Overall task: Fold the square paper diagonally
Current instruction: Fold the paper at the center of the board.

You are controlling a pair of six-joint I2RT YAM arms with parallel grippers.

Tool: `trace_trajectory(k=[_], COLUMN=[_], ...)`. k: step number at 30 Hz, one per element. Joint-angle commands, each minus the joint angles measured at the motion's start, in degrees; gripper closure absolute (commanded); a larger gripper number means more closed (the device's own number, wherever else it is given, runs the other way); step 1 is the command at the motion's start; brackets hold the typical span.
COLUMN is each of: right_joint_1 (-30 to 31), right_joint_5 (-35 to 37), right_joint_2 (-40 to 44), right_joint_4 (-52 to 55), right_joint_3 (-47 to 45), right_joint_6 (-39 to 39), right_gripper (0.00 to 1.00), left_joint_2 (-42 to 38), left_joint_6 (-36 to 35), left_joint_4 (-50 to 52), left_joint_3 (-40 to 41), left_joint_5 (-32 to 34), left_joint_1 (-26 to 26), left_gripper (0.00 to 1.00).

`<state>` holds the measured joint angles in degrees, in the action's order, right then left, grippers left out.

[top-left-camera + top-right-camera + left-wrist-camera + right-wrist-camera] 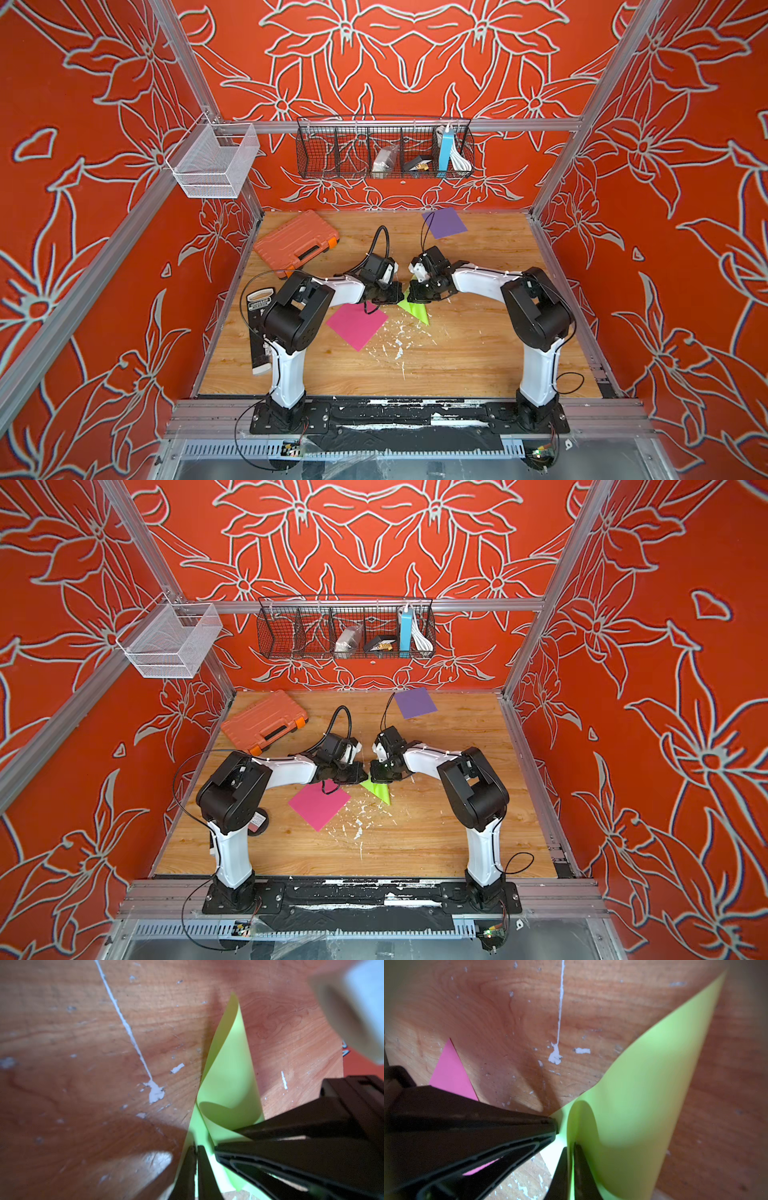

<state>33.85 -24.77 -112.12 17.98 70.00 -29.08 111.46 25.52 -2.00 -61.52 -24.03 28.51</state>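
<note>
Your left end effector (398, 289) and right end effector (409, 293) meet almost tip to tip near the middle of the counter (478, 357). Both are low over the green paper (412, 307).

In the left wrist view, the left fingers (204, 1169) are pressed together on a layer of that sheet. In the right wrist view, the right fingers (581, 1169) likewise pinch it, with a thin strip of green showing between them. So each one grips the paper, very close to the other.

The sheet is doubled over into a loose, rounded loop (no sharp crease shows). From the grip it tapers to a pointed corner. In both top views it reads as a small triangle, its point aimed toward the front of the counter.

Just to its left lies a pink paper (357, 326), flat, partly under your left arm. A purple paper (444, 222) sits well apart near the back wall, and an orange case (296, 246) lies at the back left. White flecks (399, 338) scatter the wood in front of the green sheet.
</note>
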Motion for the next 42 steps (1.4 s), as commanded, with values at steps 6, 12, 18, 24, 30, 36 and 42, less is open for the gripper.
trace_trajectory(k=[6, 12, 18, 24, 30, 36, 42], right_joint_1=[0.48, 0.53, 0.56, 0.52, 0.52, 0.52, 0.52], right_joint_5=[0.18, -0.08, -0.06, 0.51, 0.58, 1.44, 1.66], right_joint_2=[-1.75, -1.13, -1.01, -1.00, -1.09, -1.31, -1.41], right_joint_4=[0.75, 0.50, 0.40, 0.93, 1.06, 1.64, 1.66], right_joint_3=[1.11, 0.33, -0.21, -0.12, -0.04, 0.05, -0.04], right_joint_6=[0.50, -0.01, -0.50, -0.72, -0.98, -0.92, -1.44], right_gripper=[0.68, 0.48, 0.45, 0.38, 0.47, 0.71, 0.77], left_joint_2=[-0.58, -1.75, -5.58, -5.62, -5.81, -5.80, -5.35], left_joint_6=[-0.93, -1.33, -2.08, -1.53, -1.52, -1.46, -1.18], left_joint_4=[3.10, 4.97, 5.88, 5.94, 4.19, 3.02, 2.27], left_joint_3=[-0.01, -0.05, 1.31, 1.40, 1.83, 2.10, 2.02], left_joint_5=[1.69, 4.78, 8.75, 8.47, 5.79, 3.71, 2.24], left_joint_1=[0.36, 0.32, 0.37, 0.32, 0.32, 0.32, 0.58], left_gripper=[0.90, 0.90, 0.90, 0.90, 0.90, 0.91, 0.91])
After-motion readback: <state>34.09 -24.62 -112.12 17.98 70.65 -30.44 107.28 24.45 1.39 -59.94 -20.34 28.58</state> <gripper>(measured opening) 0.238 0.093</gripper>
